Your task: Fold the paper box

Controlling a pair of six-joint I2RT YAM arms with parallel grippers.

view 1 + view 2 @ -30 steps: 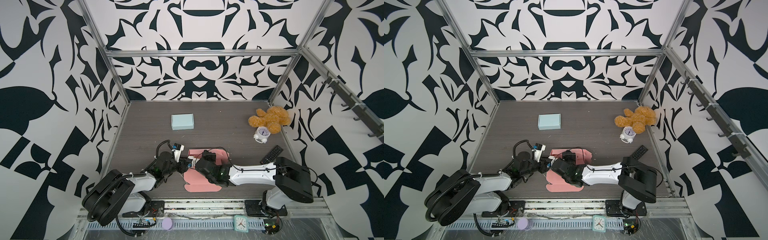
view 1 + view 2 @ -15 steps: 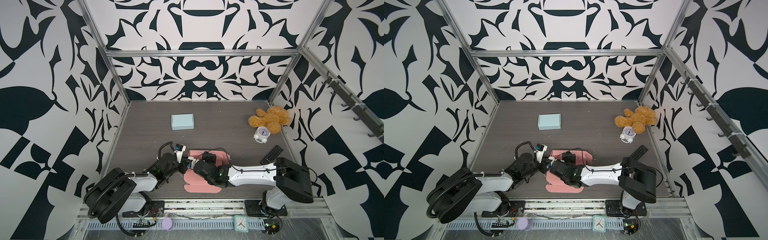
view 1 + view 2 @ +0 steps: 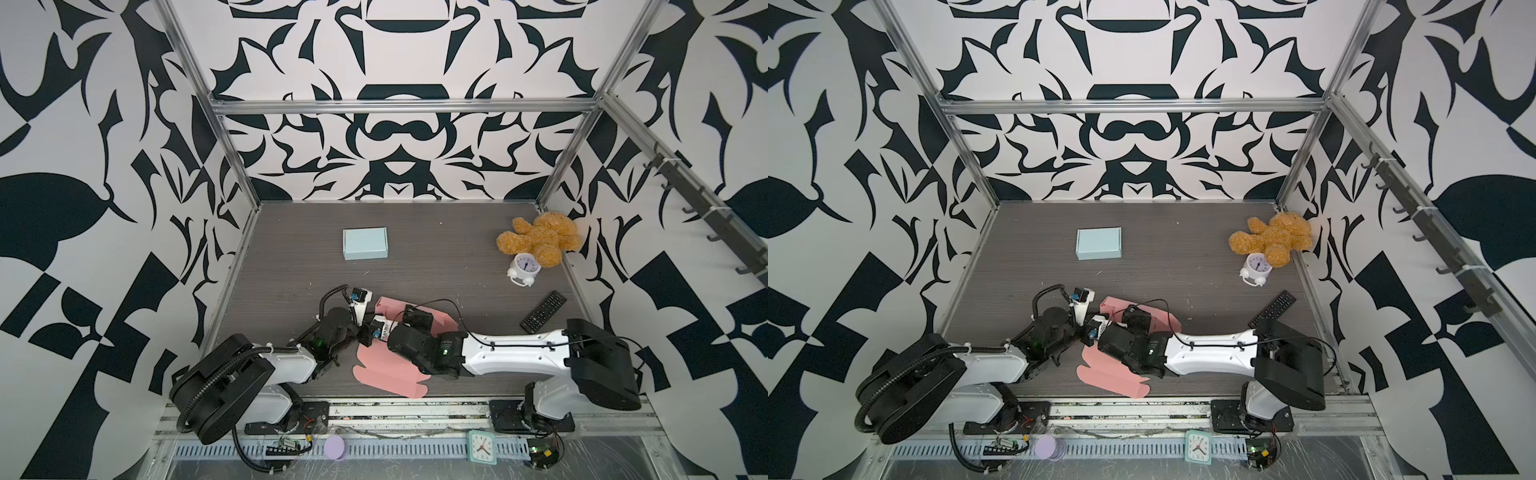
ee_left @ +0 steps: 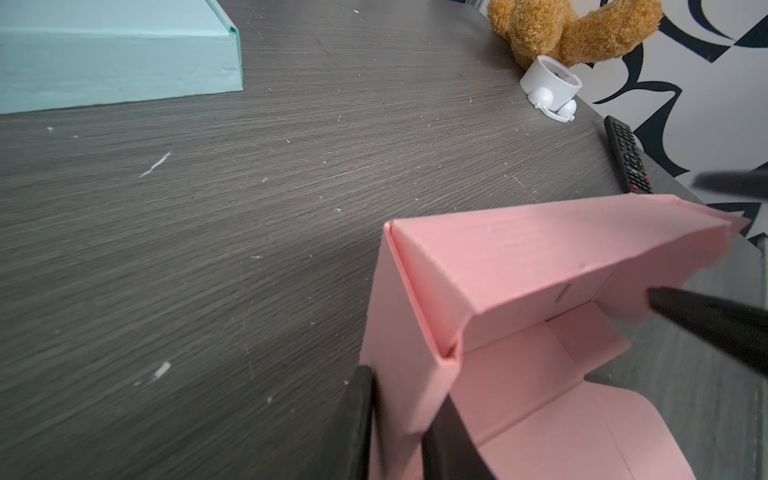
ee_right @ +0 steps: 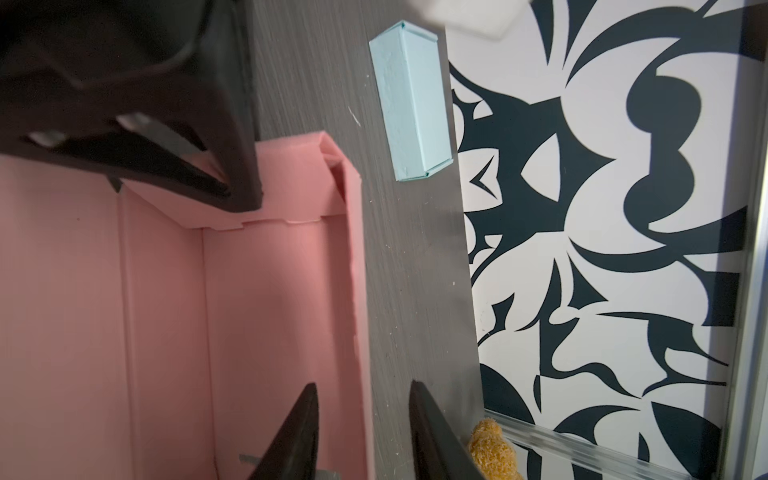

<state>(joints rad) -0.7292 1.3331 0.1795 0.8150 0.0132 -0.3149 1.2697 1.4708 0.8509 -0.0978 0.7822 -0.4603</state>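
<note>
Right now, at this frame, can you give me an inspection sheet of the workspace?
Surface: dark grey wood-grain tabletop, small white specks.
Job's things: pink paper box, partly folded, walls raised, lid flap flat.
Clutter: closed light blue cardboard box, brown plush teddy bear, white twin-bell alarm clock, black remote control, all apart from the pink box.
Grippers: left gripper pinches a pink side wall; right gripper open, straddling the long raised wall.
Cables: thin black cable arches over the right wrist.
Surroundings: black-and-white patterned walls, aluminium frame, rail of hooks.
</note>
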